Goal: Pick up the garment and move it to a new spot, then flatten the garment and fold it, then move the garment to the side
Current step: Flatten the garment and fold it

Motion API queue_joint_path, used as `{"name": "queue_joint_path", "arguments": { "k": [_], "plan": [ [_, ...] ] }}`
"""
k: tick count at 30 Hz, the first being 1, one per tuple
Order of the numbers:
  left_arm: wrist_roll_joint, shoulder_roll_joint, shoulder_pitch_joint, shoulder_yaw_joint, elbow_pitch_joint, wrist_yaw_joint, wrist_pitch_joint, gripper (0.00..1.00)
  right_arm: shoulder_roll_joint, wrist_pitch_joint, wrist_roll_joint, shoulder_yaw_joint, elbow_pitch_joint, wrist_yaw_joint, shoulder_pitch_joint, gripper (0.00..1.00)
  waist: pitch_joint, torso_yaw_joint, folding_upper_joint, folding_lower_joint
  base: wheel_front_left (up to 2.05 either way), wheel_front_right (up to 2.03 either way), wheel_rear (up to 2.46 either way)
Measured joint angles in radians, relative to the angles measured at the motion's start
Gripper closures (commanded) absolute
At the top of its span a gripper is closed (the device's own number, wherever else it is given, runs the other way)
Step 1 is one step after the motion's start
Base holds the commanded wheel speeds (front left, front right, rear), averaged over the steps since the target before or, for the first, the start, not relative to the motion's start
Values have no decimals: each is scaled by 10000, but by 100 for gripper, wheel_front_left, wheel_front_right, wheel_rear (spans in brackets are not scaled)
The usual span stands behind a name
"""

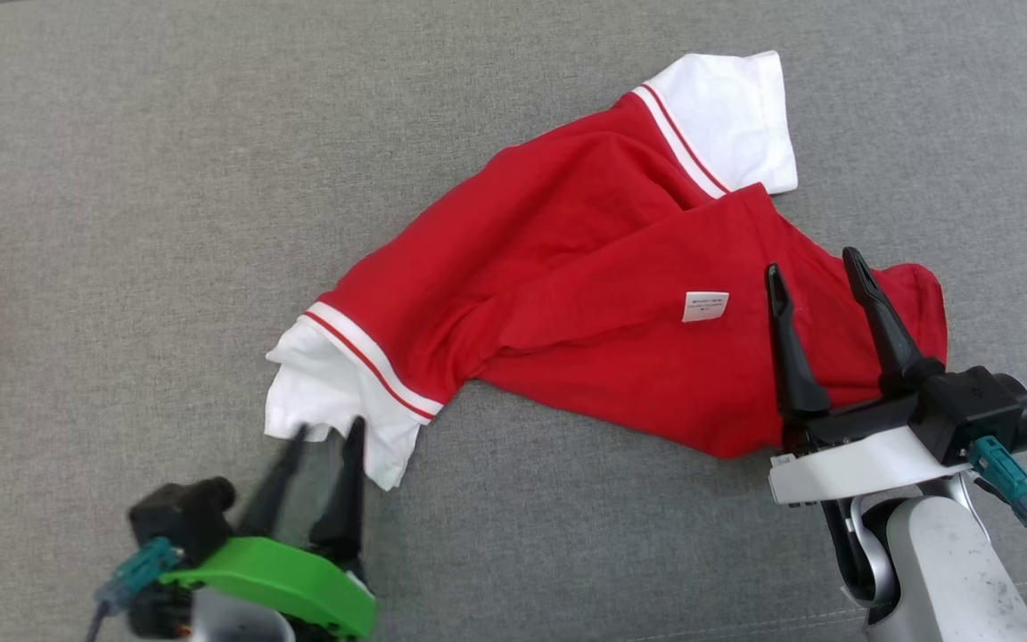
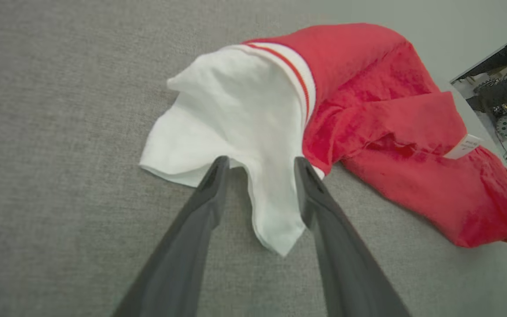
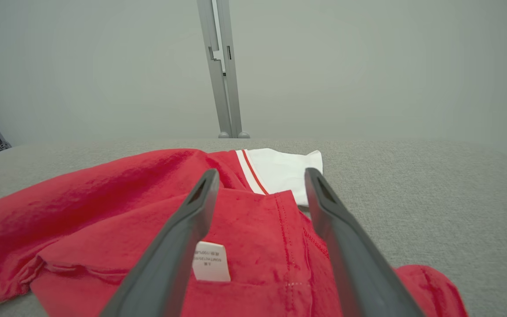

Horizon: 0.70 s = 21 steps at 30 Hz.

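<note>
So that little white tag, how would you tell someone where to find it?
On the grey fabric surface lies a crumpled red garment. On its red body, just left of the right gripper, sits the tag: a small printed white rectangle amid plain red, unlike the big white sleeves at the ends.

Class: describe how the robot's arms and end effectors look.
Each end effector has two long, tapered dark fingers. The left end effector sits on a green mount, the right end effector on a white mount with a pale grey forearm. Both carry a black housing and a teal plug.
</note>
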Motion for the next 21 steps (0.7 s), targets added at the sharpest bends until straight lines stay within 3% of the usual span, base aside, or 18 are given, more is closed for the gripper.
{"name": "queue_joint_path", "arguments": {
  "k": [4, 8, 20, 21],
  "plan": [
    [1753, 1266, -173, 326, -426, 828, -253, 0, -4, 0, 6, -23, -8, 0, 0, 0, 28, -24, 0, 0, 0, 0, 0],
    [2759, 2061, -482, 251, -29, 1091, 69, 0, -8, 0, 36, -6, 0, 0, -29, 0, 91, -83, 0, 0, 0, 0, 0],
    [2604, 1858, -899, -263, 1509, 763, 531, 0, -6, 0, 127, -88, -38, 0, -151, 0, 276, -366, 0, 0, 0, 0, 0],
    [2608, 1825, -975, -267, 1628, 763, 479, 5, -4, 0, 123, -100, -46, 0, -151, 0, 291, -360, 0, 0, 0, 0, 0]
  ]
}}
